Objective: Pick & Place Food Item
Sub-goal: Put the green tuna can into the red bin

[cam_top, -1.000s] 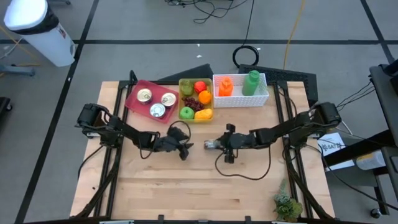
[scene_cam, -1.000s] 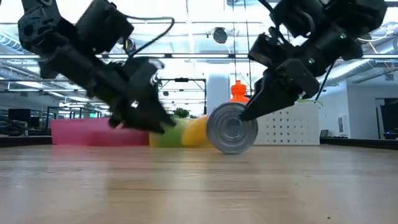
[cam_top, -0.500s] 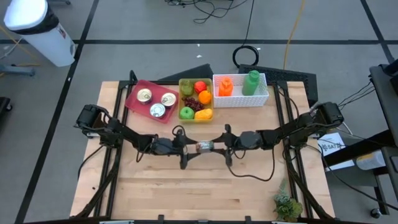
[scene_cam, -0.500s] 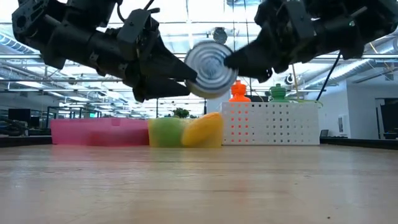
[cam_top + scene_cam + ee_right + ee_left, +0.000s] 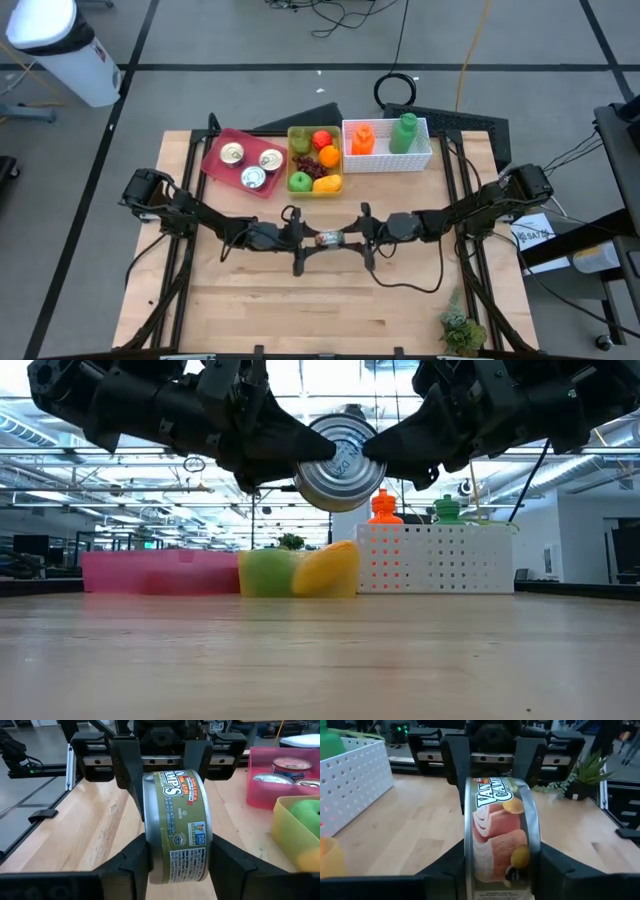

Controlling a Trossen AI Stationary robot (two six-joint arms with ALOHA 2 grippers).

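**Can passed between two arms above the desk**

We see the round metal food can (image 5: 328,238) held in the air over the middle of the wooden desk (image 5: 300,310), with both the left gripper (image 5: 303,239) and the right gripper (image 5: 356,237) pinching it between their fingers. We judge this a handover. Next, one gripper must let go so the other can carry the can to the pink tray (image 5: 214,155) at the far left.

Four cans (image 5: 329,238), three bins (image 5: 387,145), two bottles (image 5: 404,132), two claws (image 5: 306,239), one potted plant (image 5: 461,329).
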